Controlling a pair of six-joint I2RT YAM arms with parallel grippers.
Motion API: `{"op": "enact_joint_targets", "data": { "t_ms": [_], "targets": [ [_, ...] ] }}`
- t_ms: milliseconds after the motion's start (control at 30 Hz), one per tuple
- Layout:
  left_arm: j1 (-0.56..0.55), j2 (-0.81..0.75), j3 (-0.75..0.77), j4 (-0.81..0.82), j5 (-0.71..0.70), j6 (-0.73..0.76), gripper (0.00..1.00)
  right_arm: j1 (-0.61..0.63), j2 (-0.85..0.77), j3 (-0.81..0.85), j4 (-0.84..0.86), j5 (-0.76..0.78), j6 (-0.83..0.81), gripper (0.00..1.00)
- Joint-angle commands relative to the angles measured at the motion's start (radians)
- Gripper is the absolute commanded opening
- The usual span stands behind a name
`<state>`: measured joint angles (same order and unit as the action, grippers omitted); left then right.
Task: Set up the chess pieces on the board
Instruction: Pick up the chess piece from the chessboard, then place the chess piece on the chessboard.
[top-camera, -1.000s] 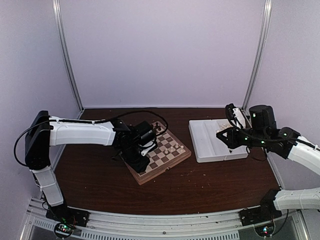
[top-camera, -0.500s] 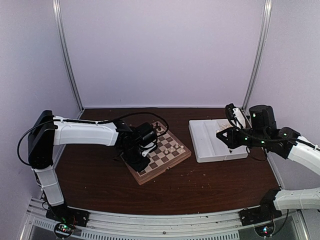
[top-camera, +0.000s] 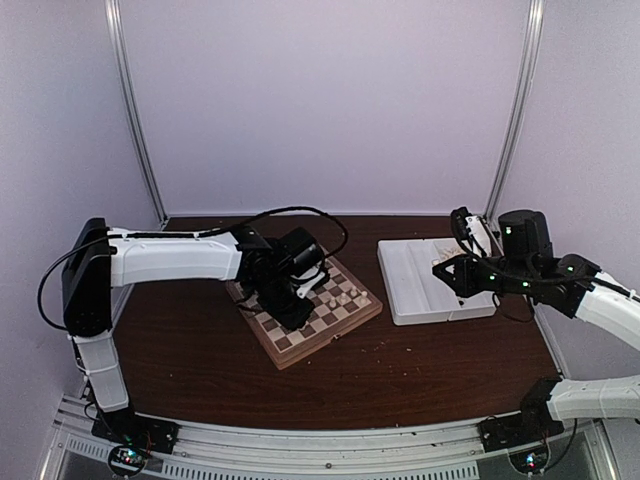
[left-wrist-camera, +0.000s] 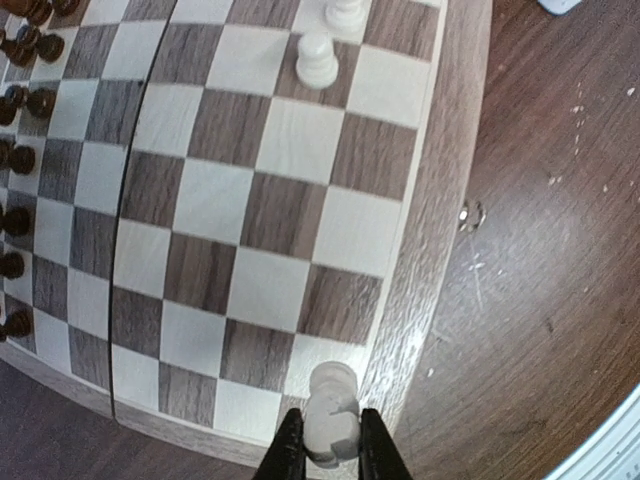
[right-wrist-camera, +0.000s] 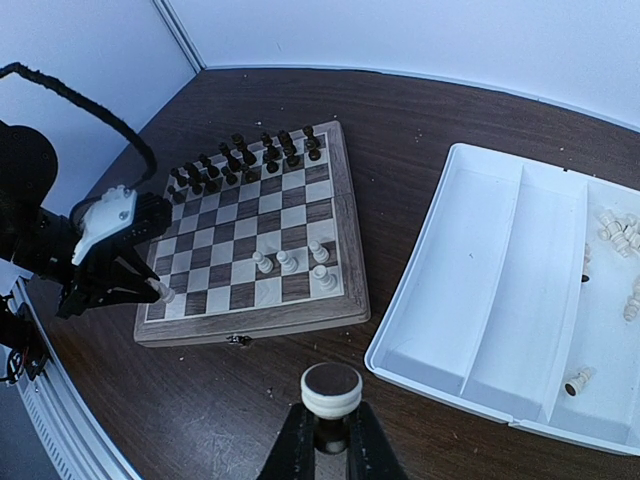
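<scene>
right fingers clamp cream piece | board ahead-left, few cream pieces | tray right

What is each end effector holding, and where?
Left end effector: cream chess piece, pinched by its sides. Right end effector: second piece, gripped below its round end.

From my screen I see a dark wooden table dotted with pale specks, closed in by pale lilac walls. One metal post stands in the far left corner and another metal post in the far right. A white tray with long compartments lies flat on the table's right side, and dark brown chess figures stand in two rows well to its left.
</scene>
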<state>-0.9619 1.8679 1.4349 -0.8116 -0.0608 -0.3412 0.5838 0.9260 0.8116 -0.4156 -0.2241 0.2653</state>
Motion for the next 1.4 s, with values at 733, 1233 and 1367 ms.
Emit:
{"op": "enact_joint_targets", "data": {
  "t_ms": [733, 1233, 1367],
  "targets": [
    [-0.009, 0.333, 0.488, 0.036, 0.098, 0.119, 0.09, -0.006, -0.016, 0.021, -0.011, 0.015, -0.01, 0.01],
    [-0.009, 0.411, 0.562, 0.006, 0.076, 0.15, 0.12, -0.008, -0.028, 0.018, -0.022, 0.021, -0.012, 0.01],
    [-0.01, 0.421, 0.567, 0.006, 0.037, 0.155, 0.14, -0.007, -0.027, 0.018, -0.022, 0.021, -0.012, 0.01]
  ]
}}
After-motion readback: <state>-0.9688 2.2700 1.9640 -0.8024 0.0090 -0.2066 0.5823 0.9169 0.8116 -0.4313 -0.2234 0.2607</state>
